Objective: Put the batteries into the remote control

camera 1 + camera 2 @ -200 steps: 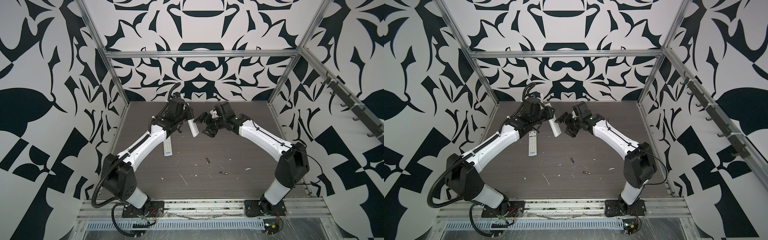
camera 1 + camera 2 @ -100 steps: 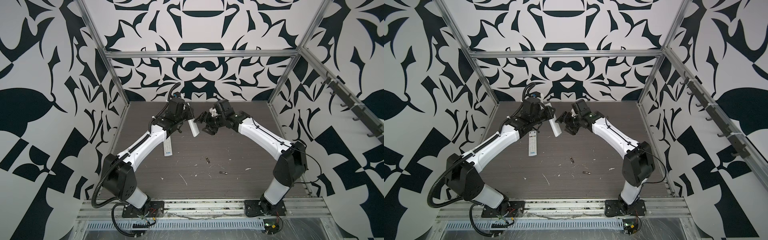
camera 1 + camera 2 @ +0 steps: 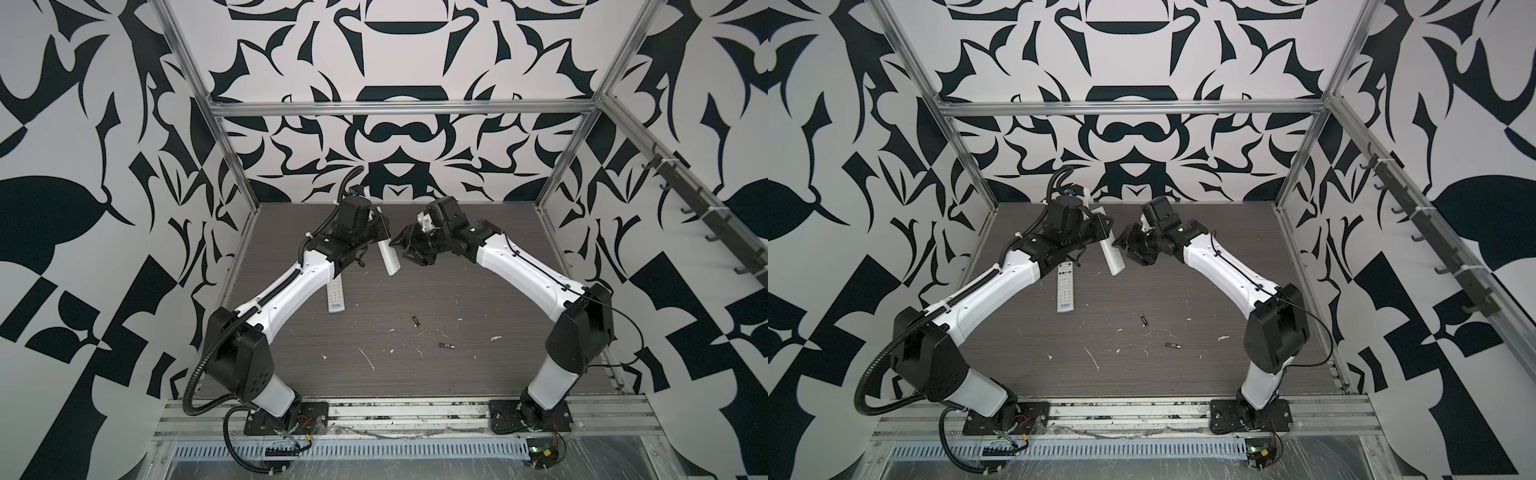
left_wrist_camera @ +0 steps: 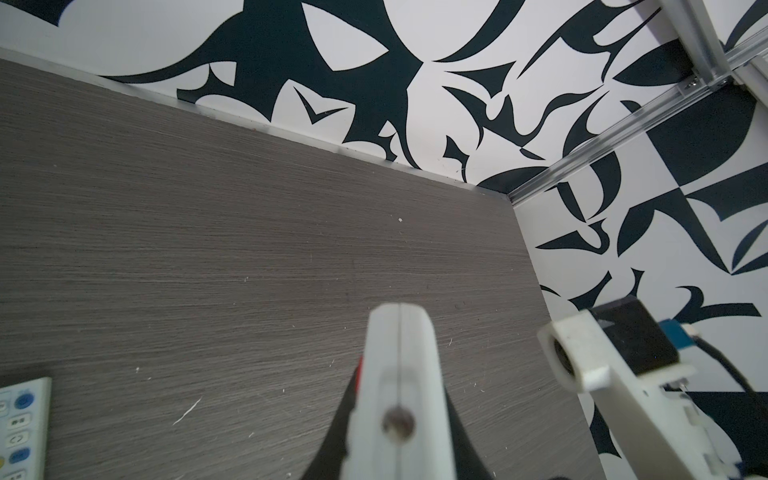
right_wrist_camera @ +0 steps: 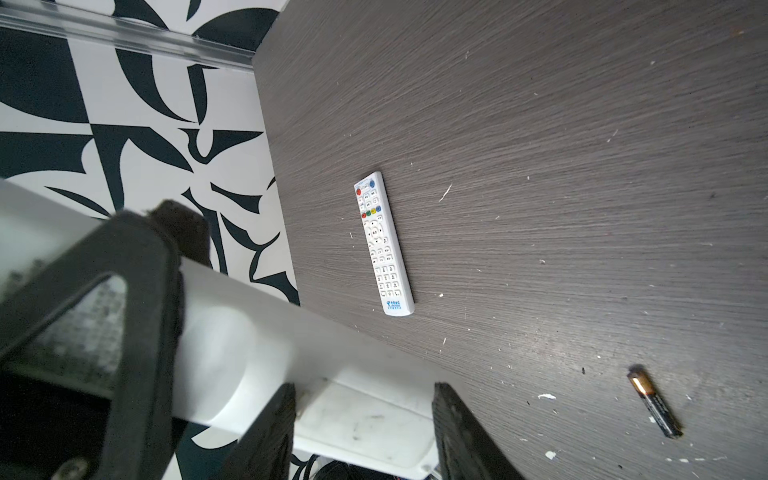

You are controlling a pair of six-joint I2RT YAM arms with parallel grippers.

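A battery (image 3: 414, 320) and a second battery (image 3: 445, 344) lie loose on the table (image 3: 457, 299), well below the right gripper (image 3: 409, 251); its wrist view catches only one. Those jaws straddle the lower end of the raised remote (image 3: 390, 262); whether they pinch it is unclear. The left gripper (image 3: 379, 235) clamps it higher up. A second remote (image 3: 1065, 286) lies below.

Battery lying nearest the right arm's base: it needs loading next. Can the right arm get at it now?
Probably yes: the battery lies on open table with nothing over it, though the right gripper first has to leave the held remote.
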